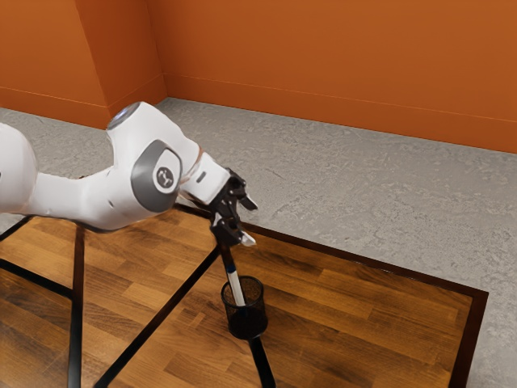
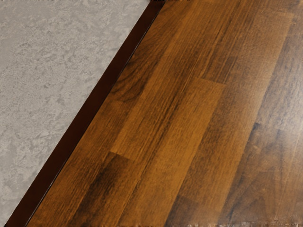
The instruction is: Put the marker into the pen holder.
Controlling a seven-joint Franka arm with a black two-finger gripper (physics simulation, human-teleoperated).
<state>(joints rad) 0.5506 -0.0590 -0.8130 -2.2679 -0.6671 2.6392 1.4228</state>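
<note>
My gripper is above the pen holder in the exterior view, tilted toward that view's right, its two light-tipped fingers spread apart with nothing visible between them. The black mesh pen holder stands upright on the table. The marker, white with a blue band near its upper part, leans inside it, with its lower part within the mesh and its upper part sticking out above the rim. The marker's upper end lies just below the gripper's lower finger; whether they touch I cannot tell.
The wooden table has black strips across it and a dark edge. Grey floor and an orange wall lie beyond. In the wrist view, the tabletop meets its dark edge beside grey floor.
</note>
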